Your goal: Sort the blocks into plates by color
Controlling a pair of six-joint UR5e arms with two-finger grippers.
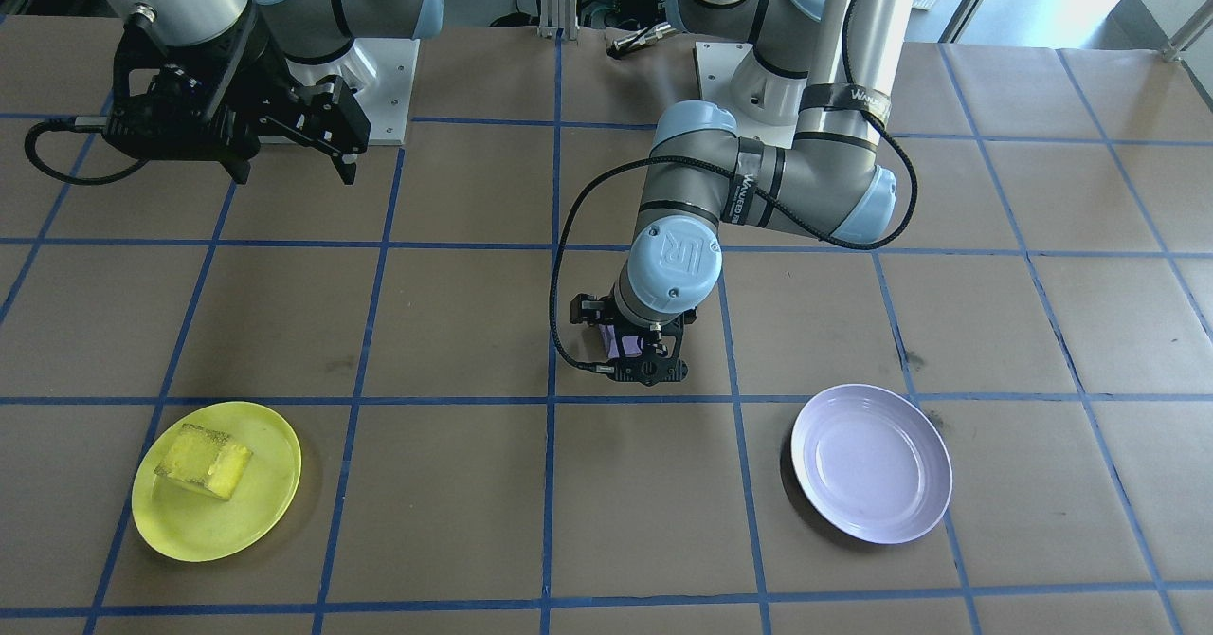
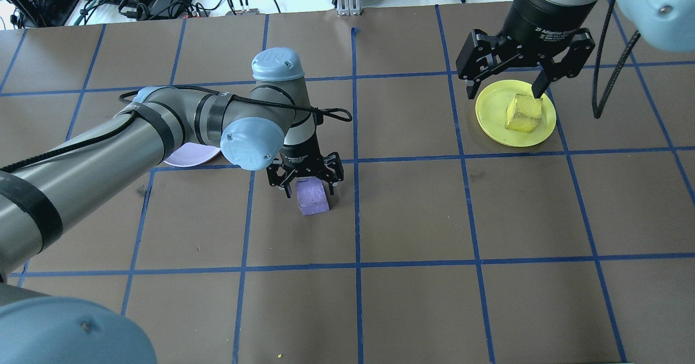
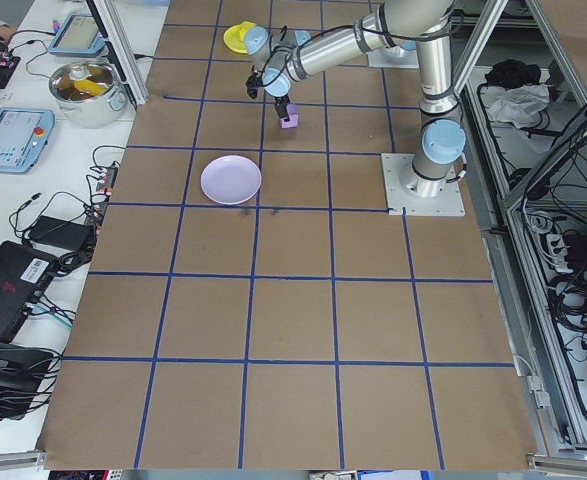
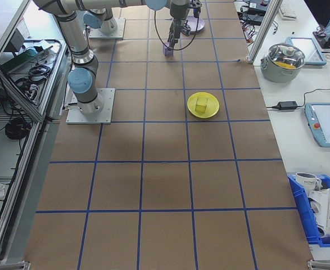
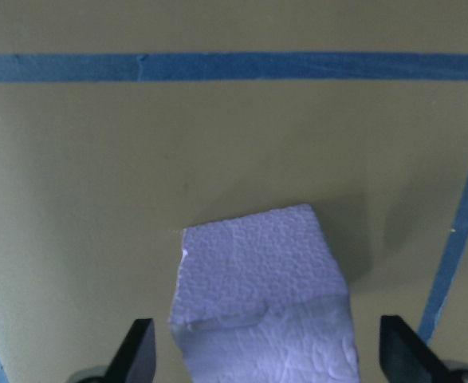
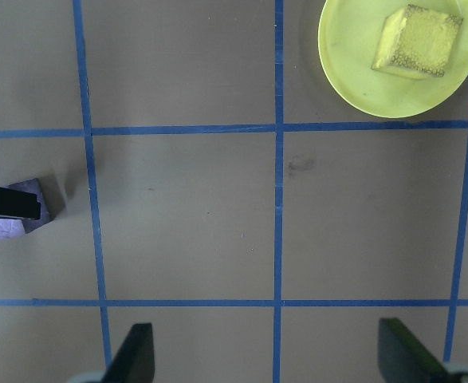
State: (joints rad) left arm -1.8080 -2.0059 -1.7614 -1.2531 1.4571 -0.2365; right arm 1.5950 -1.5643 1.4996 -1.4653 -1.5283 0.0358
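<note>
- The table [image 2: 412,206] is covered in brown paper crossed by a grid of blue tape lines [image 2: 355,163].
- The robot's left arm [image 2: 163,130] reaches out over the middle of the table, wrist turned down, a black cable looped along it.
- The robot's right arm [image 2: 548,0] is held high at the far edge in the overhead view, above the yellow plate's side of the table.
- The round, shallow, bright yellow plastic plate [image 2: 491,111] lies flat inside one grid square, just beside a tape line.
- The round, shallow, pale lavender plastic plate [image 1: 872,464], glossy, lies flat and holds nothing; it is well apart from the yellow plate, and in the overhead view the left arm hides most of it.
- The right gripper [image 2: 507,84] hangs above an empty part of the table with its black fingers spread wide and nothing between them.
- The left gripper [image 2: 307,184] is lowered around the purple cube, its fingers spread, one on each side; the wrist view shows a gap between each fingertip [image 5: 138,351] and the cube.
- The small, rough, bright yellow foam cube [image 2: 524,113] sits on the yellow plate, tilted, off to one side of the middle.
- The small, rough, pale purple foam cube [image 2: 312,198] rests on the paper between the left gripper's fingers, near a tape crossing and on neither plate.
</note>
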